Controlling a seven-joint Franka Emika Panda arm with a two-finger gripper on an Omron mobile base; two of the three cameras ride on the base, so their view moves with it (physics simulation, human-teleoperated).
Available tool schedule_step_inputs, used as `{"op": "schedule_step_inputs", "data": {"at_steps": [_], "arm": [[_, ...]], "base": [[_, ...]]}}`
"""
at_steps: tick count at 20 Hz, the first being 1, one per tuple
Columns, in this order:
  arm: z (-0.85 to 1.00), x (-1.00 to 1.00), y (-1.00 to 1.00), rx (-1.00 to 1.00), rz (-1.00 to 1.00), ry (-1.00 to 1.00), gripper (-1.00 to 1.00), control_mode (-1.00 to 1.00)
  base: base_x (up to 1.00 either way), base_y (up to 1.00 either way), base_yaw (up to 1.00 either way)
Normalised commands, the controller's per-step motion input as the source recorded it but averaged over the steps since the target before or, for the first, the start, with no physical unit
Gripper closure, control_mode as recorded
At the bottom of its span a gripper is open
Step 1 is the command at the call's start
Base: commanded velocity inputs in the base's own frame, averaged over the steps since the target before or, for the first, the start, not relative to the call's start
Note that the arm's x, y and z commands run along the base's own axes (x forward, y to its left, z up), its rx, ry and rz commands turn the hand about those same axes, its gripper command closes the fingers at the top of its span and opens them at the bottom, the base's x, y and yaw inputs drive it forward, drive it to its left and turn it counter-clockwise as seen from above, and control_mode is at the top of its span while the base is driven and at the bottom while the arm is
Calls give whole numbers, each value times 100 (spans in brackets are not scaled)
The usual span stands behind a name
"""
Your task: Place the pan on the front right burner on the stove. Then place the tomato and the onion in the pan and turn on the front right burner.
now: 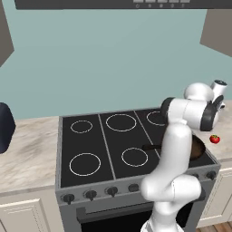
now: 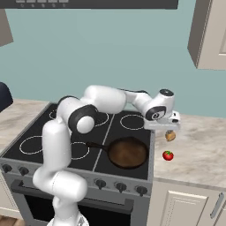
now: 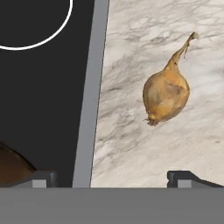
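The pan (image 2: 128, 152) lies on the stove (image 2: 119, 132) at the front right, covering the front right burner's ring, its black handle pointing left. In the left base view the arm hides most of the pan (image 1: 198, 147). On the marble counter just right of the stove lie the onion (image 2: 170, 136) and, nearer the front, the tomato (image 2: 167, 155). My gripper (image 3: 116, 177) hangs open directly over the counter beside the stove's edge. The onion (image 3: 166, 94) lies ahead of it, apart from both fingertips. The tomato (image 1: 215, 139) sits untouched.
A row of dark knobs (image 1: 90, 195) lines the stove's steel front. A dark rounded object (image 1: 3, 127) stands on the left counter. A wall cabinet (image 2: 207, 35) hangs above the right counter (image 2: 198, 154). The pan's rim (image 3: 11, 166) is well below my left fingertip.
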Motion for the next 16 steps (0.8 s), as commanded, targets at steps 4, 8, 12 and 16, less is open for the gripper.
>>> {"op": "schedule_step_inputs", "data": {"at_steps": [4, 8, 12, 16], "arm": [[-10, 29, -28, 0, 9, 6, -100, -100], [-10, 33, -24, 0, 8, 4, -100, -100], [-16, 29, -25, 0, 8, 5, -100, -100], [-23, 26, -17, 0, 8, 6, -100, -100]], "base": [[0, 0, 0], [0, 0, 0], [0, 0, 0], [0, 0, 0]]}}
